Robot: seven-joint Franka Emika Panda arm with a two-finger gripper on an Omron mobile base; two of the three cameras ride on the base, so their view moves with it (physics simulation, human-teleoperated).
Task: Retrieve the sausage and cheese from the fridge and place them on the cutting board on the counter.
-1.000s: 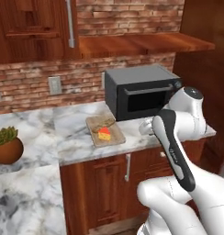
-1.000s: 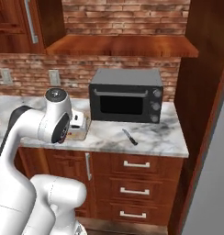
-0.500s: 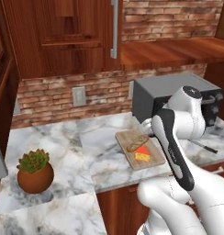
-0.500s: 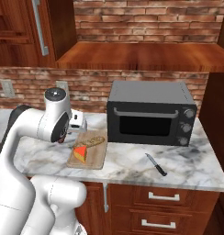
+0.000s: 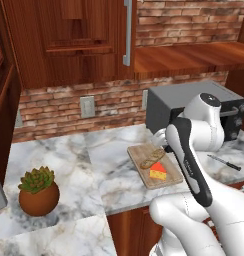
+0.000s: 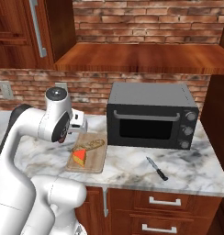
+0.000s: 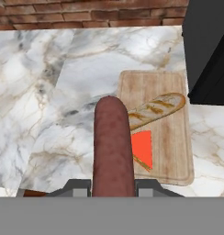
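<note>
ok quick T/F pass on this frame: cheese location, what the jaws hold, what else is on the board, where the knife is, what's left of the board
1. The cheese lies on the cutting board. True.
2. The gripper is empty. False: its jaws are shut on the sausage, held above the counter.
3. A bread loaf lies on the board beside the cheese. True.
4. The knife is on the board. False: it lies on the counter in front of the microwave.
5. A potted plant stands on the counter. True.

Cutting board [image 7: 173, 87]: bread [image 7: 155, 109] + cheese [image 7: 142, 149] occupy middle; back and front right free.
</note>
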